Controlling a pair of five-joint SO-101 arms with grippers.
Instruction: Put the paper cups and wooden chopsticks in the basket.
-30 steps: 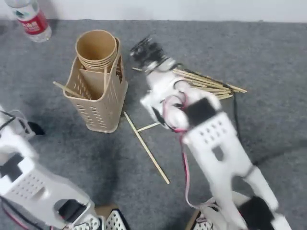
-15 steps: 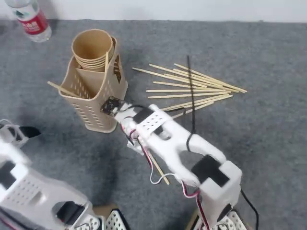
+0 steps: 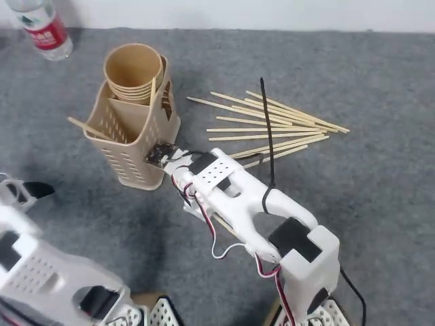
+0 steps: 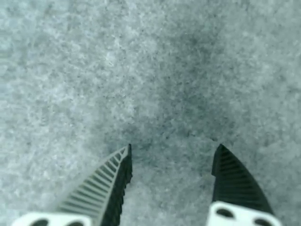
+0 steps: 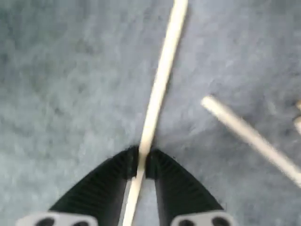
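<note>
left gripper (image 4: 171,150) spread wide, holding nothing, low over grey mat (image 4: 70,70). right gripper (image 5: 142,157) clenched on single chopstick (image 5: 162,80), down at mat near basket (image 3: 136,149). another stick (image 5: 249,136) close by. paper cups (image 3: 133,68) stacked inside basket. beyond, chopstick pile (image 3: 272,125) on mat. bottle (image 3: 42,27) at far corner.

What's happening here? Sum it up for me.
The right gripper is shut on a chopstick down on the mat beside the basket. The left gripper hangs open over bare mat. The cups sit stacked in the basket; a pile of chopsticks lies loose on the mat.
</note>
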